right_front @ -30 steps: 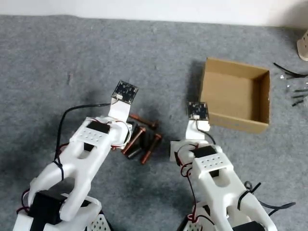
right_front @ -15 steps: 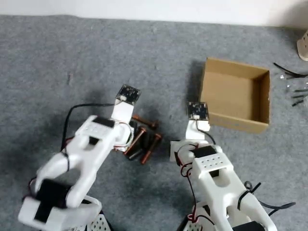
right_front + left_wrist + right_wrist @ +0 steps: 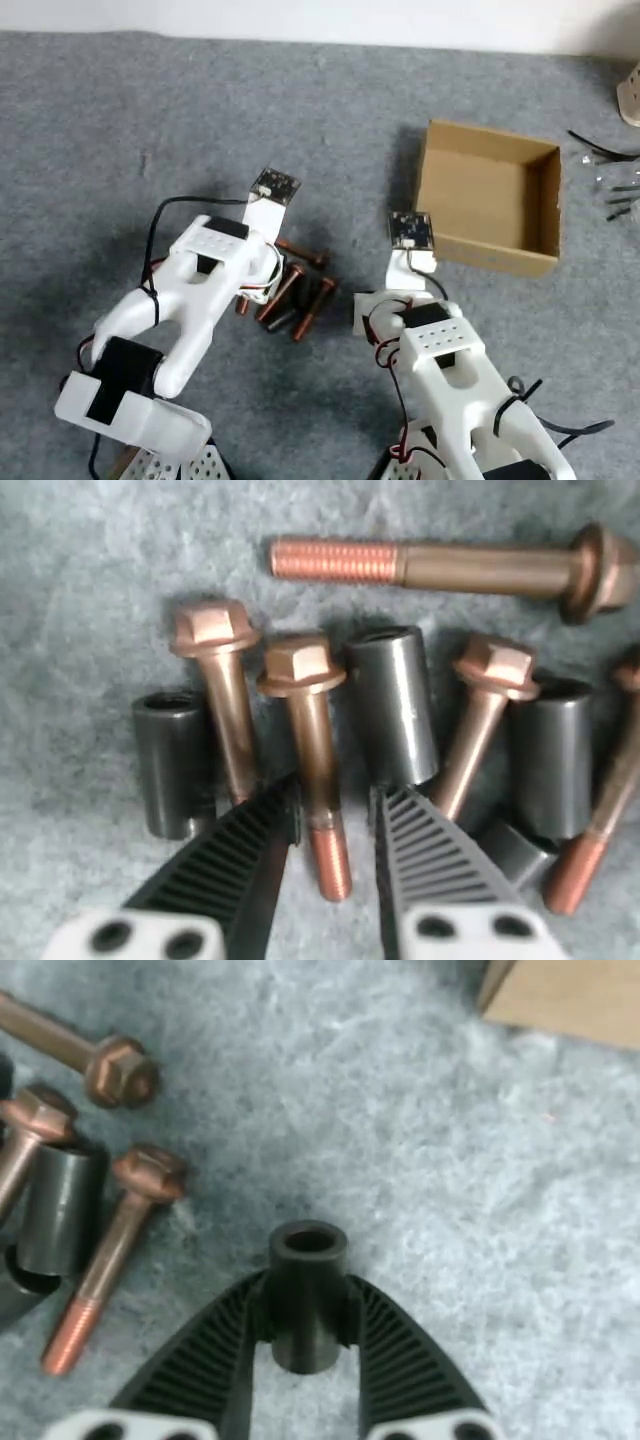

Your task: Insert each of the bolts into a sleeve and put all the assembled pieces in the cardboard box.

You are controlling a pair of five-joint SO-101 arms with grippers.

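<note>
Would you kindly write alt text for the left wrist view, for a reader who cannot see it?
The left gripper, its black ribbed fingers open, straddles the shank of a copper-coloured hex-head bolt. Other copper bolts and dark cylindrical metal sleeves lie around it on grey carpet.

Left arm [image 3: 195, 295] swings slightly toward the bolt pile [image 3: 300, 300], elbow moving forward, left tool [image 3: 337, 798] now straddling one bolt [image 3: 310, 730].
</note>
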